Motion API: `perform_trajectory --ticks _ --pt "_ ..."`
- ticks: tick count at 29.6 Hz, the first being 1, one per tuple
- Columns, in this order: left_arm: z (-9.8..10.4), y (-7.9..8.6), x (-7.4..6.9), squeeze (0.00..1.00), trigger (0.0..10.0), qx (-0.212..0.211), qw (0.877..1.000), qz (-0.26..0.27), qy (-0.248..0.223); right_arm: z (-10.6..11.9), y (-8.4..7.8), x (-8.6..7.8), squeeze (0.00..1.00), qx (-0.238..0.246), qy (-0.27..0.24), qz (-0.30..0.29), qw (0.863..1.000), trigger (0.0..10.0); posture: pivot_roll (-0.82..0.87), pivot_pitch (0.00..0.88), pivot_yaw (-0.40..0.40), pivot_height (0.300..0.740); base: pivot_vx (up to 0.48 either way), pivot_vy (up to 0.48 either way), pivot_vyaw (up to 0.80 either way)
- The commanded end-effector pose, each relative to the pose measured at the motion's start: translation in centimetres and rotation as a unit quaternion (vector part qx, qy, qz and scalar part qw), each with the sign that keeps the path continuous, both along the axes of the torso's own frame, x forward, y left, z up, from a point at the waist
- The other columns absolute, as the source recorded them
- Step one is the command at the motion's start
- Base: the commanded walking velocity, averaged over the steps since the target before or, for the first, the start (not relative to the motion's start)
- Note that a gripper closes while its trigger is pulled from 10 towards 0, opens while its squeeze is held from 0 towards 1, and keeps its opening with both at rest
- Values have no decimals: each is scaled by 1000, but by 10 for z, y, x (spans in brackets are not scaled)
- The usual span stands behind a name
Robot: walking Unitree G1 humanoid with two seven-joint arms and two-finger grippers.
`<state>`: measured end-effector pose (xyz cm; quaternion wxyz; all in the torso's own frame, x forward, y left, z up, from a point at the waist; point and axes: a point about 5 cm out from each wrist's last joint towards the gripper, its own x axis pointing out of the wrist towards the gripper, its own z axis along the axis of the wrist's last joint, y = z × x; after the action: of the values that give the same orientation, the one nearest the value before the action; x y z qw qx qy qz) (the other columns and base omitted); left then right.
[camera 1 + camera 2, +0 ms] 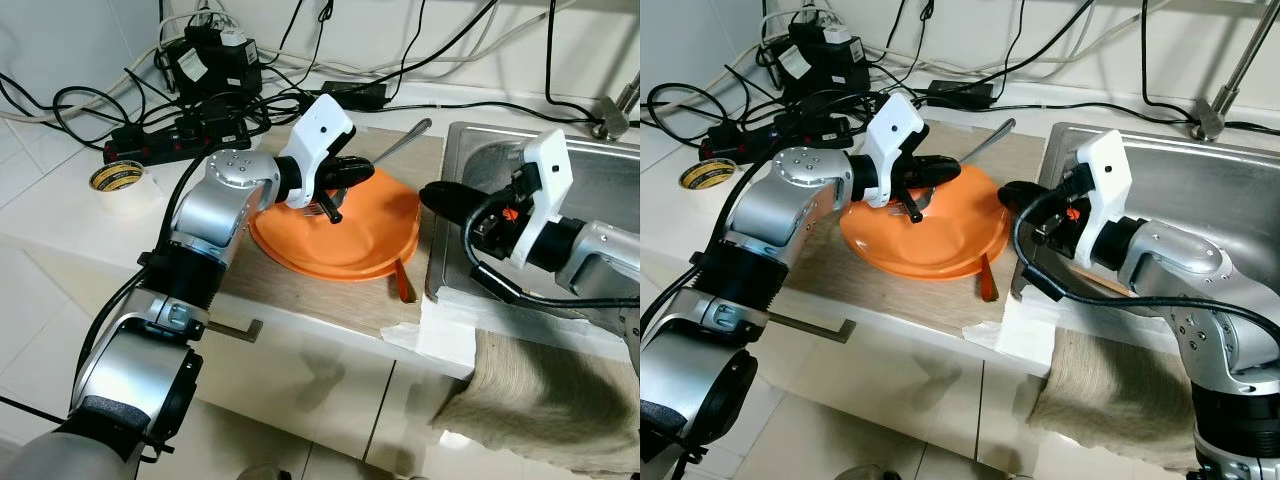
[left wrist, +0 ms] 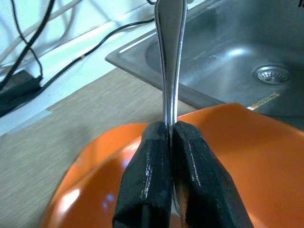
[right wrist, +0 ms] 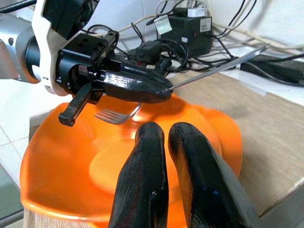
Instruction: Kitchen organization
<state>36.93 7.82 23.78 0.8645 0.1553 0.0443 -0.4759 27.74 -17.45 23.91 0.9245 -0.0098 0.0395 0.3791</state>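
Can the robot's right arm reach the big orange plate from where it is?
Probably yes: the right gripper hovers, fingers together, at the round orange plate's edge, nothing between. The left gripper holds a metal fork over it.

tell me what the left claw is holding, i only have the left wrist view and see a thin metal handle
Observer: A fork; its tines hang over the orange plate, behind the left claw.
Operator: where's the right claw
Observer: The right claw sits at the plate's sink-side edge, fingers together, holding nothing.
Operator: anything else by the plate
Observer: An orange utensil lies at its front edge, toward the counter edge.
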Motion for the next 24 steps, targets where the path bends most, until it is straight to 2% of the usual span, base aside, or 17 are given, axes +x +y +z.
perform_trajectory --ticks 1,8,24 --pt "23 1 0 0 0 -5 999 -6 -32 5 -2 2 0 4 -14 -10 1000 10000 -59 0 76 740 0 0 0" --pt "31 1 -8 0 0 -9 999 -18 -42 7 -7 11 0 7 -31 -52 998 10000 -56 0 77 740 0 0 0" --pt "29 -7 -29 0 0 -21 998 -48 -37 9 -8 20 0 3 -34 -60 998 10000 -43 0 64 740 0 0 0"
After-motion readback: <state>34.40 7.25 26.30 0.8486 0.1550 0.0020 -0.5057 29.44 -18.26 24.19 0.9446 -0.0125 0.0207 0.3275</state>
